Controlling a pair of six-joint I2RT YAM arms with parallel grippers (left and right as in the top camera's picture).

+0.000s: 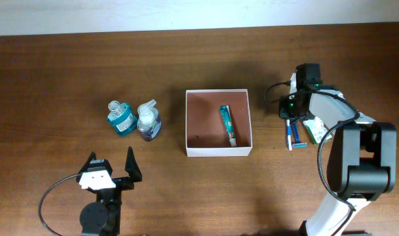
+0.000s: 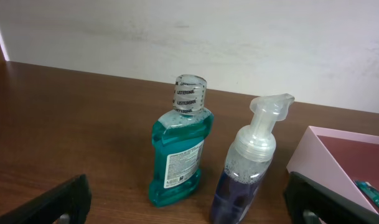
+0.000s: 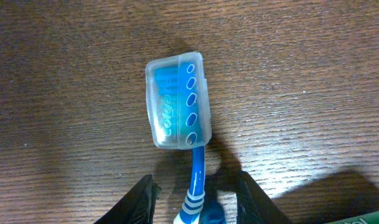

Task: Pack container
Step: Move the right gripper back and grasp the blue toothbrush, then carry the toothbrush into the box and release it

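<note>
Container (image 1: 202,121) at nine o'clock; my right gripper (image 3: 195,183), fingers apart, straddles the toothbrush (image 3: 178,99). Clamp next, I judge. Left gripper (image 1: 111,157) gapes wide.

One container (image 1: 219,152) was on the tabletop (image 1: 55,78), with one toothpaste tube (image 1: 228,124) counted in it. There were two bottles: one teal mouthwash bottle (image 1: 122,118) and one foam pump bottle (image 1: 148,121). There was one blue toothbrush (image 1: 291,137) bearing one clear cap (image 3: 177,99), and one green-and-white packet (image 1: 314,128). Two hands were seen: the left hand (image 1: 111,156) and the right hand (image 3: 200,199).
</note>
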